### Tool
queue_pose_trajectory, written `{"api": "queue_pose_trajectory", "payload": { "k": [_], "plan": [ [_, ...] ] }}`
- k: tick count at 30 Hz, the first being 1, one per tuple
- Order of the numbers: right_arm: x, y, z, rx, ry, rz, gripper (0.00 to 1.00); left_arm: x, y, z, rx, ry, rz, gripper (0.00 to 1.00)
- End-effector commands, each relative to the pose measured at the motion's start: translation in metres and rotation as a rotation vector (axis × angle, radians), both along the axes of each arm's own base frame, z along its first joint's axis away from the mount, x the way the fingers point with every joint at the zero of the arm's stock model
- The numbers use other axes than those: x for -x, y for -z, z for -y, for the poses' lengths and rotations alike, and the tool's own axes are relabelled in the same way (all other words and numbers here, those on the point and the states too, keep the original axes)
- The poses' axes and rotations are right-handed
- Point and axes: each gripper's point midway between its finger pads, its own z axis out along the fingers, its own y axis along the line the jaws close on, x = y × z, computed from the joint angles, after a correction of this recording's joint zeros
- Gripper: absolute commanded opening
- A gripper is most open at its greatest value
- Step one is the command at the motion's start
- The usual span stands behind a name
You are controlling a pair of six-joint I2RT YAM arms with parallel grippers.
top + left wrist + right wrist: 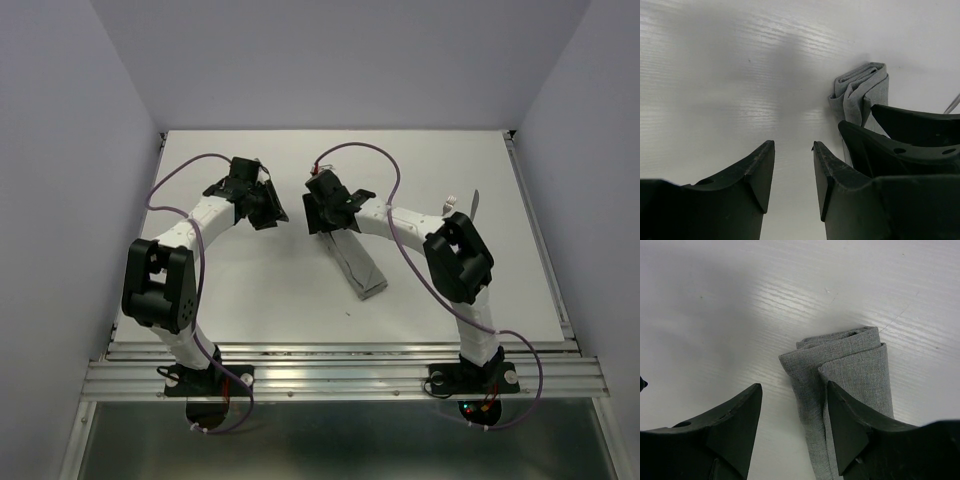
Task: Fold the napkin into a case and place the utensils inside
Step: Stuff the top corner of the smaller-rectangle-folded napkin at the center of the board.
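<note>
The napkin [358,265] lies on the table as a narrow, layered grey case, running from mid-table toward the near right. Its far end [850,357] shows folded layers. My right gripper [322,222] hovers over that end, open: one finger [855,415] is above the cloth, the other over bare table, and the strip's left edge lies flat between them. My left gripper [277,212] is just left of it, open, with only table between its jaws [793,143]. The napkin [862,90] sits to its right. The utensils [472,205] lie at the right, partly behind the right arm.
The white table [250,290] is walled by grey panels at the left, back and right. A metal rail [340,375] runs along the near edge with both arm bases on it. The right gripper's black fingers [890,147] stand close beside my left gripper.
</note>
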Motion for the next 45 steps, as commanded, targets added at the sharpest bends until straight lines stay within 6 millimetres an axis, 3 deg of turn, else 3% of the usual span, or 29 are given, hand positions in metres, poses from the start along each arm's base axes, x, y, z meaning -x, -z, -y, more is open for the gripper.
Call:
{"api": "queue_pose_trajectory", "payload": {
  "k": [1, 15, 21, 24, 31, 45],
  "plan": [
    [-0.018, -0.022, -0.004, -0.022, 0.020, 0.074, 0.61, -0.002, 0.000, 0.002, 0.006, 0.021, 0.010, 0.47],
    [-0.020, -0.011, 0.000, 0.006, 0.036, 0.069, 0.64, 0.000, 0.007, 0.003, 0.017, 0.014, -0.006, 0.47],
    [-0.018, -0.026, 0.000, -0.028, 0.037, 0.093, 0.68, 0.001, 0.009, 0.005, 0.022, 0.016, -0.009, 0.47],
    [-0.017, -0.027, -0.001, -0.041, 0.031, 0.103, 0.65, 0.001, 0.010, 0.005, 0.023, 0.016, -0.013, 0.47],
    [-0.017, -0.006, 0.000, -0.019, 0.046, 0.071, 0.59, 0.001, 0.010, 0.005, 0.027, 0.015, -0.014, 0.47],
    [-0.021, 0.002, 0.004, 0.009, 0.066, 0.078, 0.57, 0.005, 0.015, 0.011, 0.038, 0.029, -0.023, 0.47]
  ]
}}
